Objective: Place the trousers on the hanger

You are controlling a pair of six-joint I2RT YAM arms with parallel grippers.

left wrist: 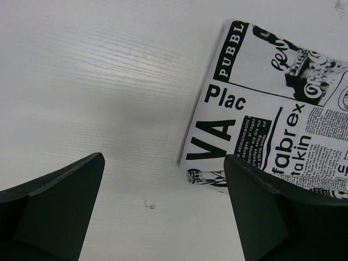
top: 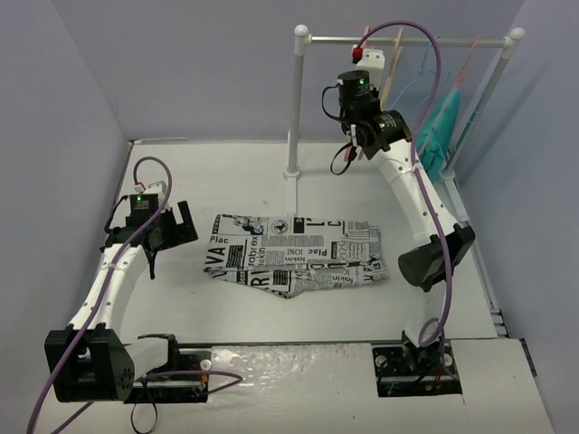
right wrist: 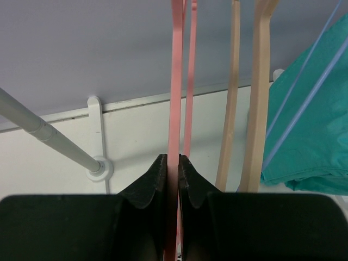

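A: Why is the right hand (right wrist: 173, 163) up at the rail (top: 407, 41), upper right of the overhead view?
B: It pinches the pink hanger (right wrist: 176, 81), probably to lift it off.
A: And the trousers (top: 294, 255)?
B: Folded flat mid-frame on the bench (top: 226, 172), white with black newsprint. The left hand (left wrist: 164, 159) hovers spread by their left edge.

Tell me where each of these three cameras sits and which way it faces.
Top external: above and behind, looking down at table, trousers, rack; both arms show.
Left wrist: on the left arm, facing down; open left gripper beside the trousers.
Right wrist: raised, facing the rack; right gripper shut on the hanger.
Top and left wrist share the trousers.
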